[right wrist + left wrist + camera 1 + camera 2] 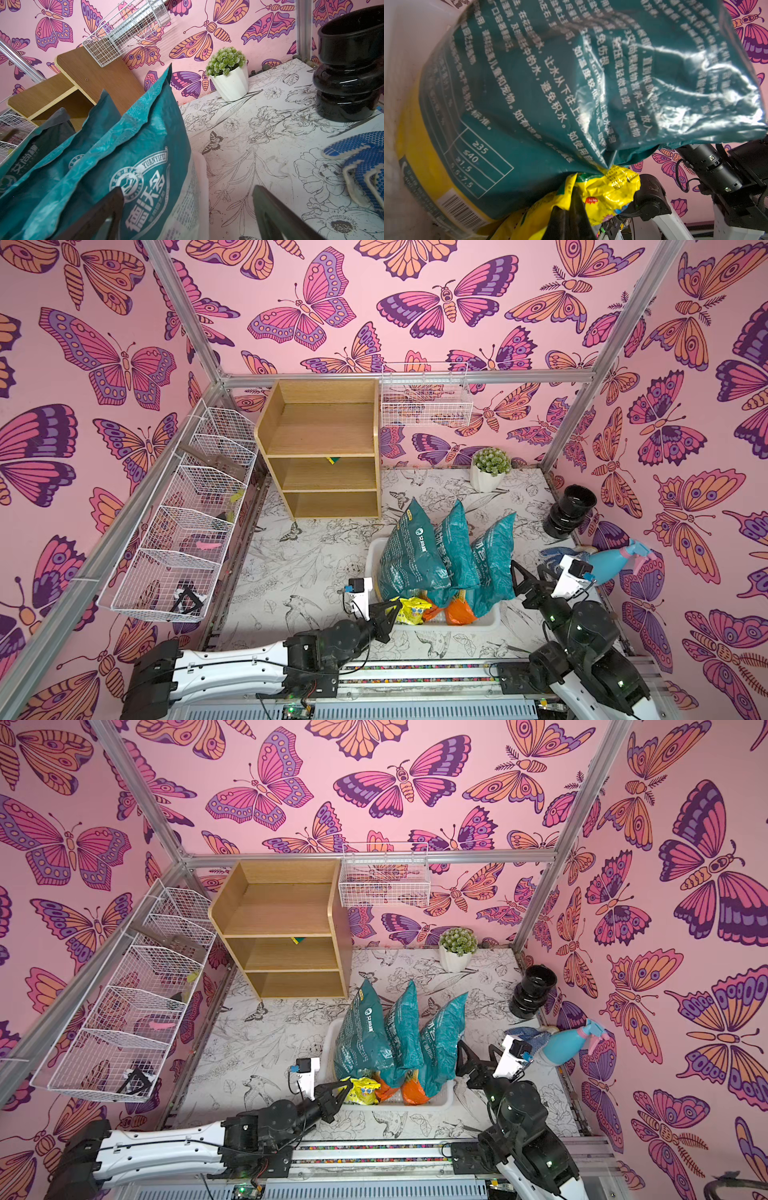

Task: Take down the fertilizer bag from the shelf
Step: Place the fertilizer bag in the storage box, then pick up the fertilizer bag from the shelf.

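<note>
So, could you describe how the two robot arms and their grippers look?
The left arm and right arm have white shells, black joints and thin black cables. The left gripper and right gripper have black triangular fingers, each with a white camera box behind.

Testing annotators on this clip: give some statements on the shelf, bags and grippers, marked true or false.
1. The light-wood three-tier shelf has a bare top tier. True.
2. Three tall teal bags stand in the white plastic tub. True.
3. The right gripper is clamped on a teal bag. False: it is open, empty, beside the tub.
4. The green plant in a white pot sits on the shelf. False: it stands on the flower-printed table.
5. The left gripper is shut on the small yellow packet. True.
</note>
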Tool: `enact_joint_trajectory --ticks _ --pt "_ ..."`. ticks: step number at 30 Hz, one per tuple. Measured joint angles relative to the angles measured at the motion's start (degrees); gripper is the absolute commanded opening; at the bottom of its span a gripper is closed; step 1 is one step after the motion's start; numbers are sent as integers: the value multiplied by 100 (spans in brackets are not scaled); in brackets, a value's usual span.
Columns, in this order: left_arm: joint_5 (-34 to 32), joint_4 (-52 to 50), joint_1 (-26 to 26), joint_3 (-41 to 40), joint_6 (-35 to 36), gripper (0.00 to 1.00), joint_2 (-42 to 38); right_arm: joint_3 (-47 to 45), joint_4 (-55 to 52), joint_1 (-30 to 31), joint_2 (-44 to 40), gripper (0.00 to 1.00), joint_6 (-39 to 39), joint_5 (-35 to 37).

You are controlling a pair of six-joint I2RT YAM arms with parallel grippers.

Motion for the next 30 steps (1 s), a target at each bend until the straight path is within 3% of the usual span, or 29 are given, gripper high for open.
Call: enact_joint_trajectory --ticks 3,12,16,19,22,26,28,30 --pt "105 -103 20 66 87 98 -87 0 0 0 -2 99 -2 0" --pt "-387 -444 33 592 774 100 -634 0 0 0 -2 99 0 -4" --pt "-1464 -632 68 986 1189 100 -962 -2 0 0 -2 99 -2 -4" --pt "-2133 -601 459 1198 1521 100 -970 -2 2 0 -2 99 -2 -4" --pt "-1910 -881 1550 1423 1486 99 -785 -7 2 0 -2 99 -2 -7" --pt "-603 -1154 3908 1864 927 99 -13 -15 4 0 -2 99 -2 -11" --pt "162 -1104 4922 2079 671 91 619 -20 4 0 -2 99 -2 -11" --pt "763 -994 5574 2337 483 81 1316 -26 4 0 -2 99 -2 -11"
